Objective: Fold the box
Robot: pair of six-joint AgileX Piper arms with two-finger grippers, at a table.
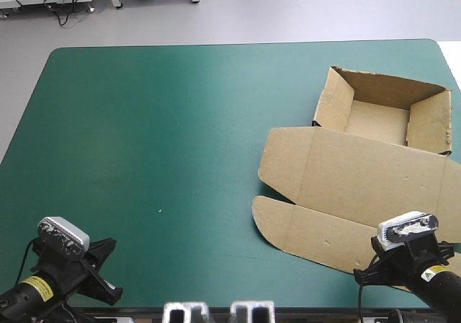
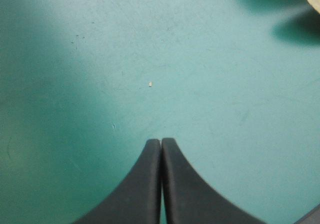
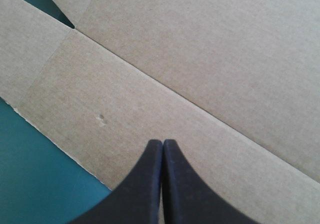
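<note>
The brown box lies at the table's right side as an open tray with raised walls at the far end, its lid flat toward the front. My right gripper is shut with nothing in it, hovering over the lid's front flap near its front edge. In the high view the right arm sits at the front right, over the lid's near corner. My left gripper is shut and empty above bare teal-green cover at the front left, far from the box.
A tiny white speck lies on the cover ahead of the left gripper. The teal-green cover stretches bare across the left and middle. The box's far right wall reaches close to the table's right edge.
</note>
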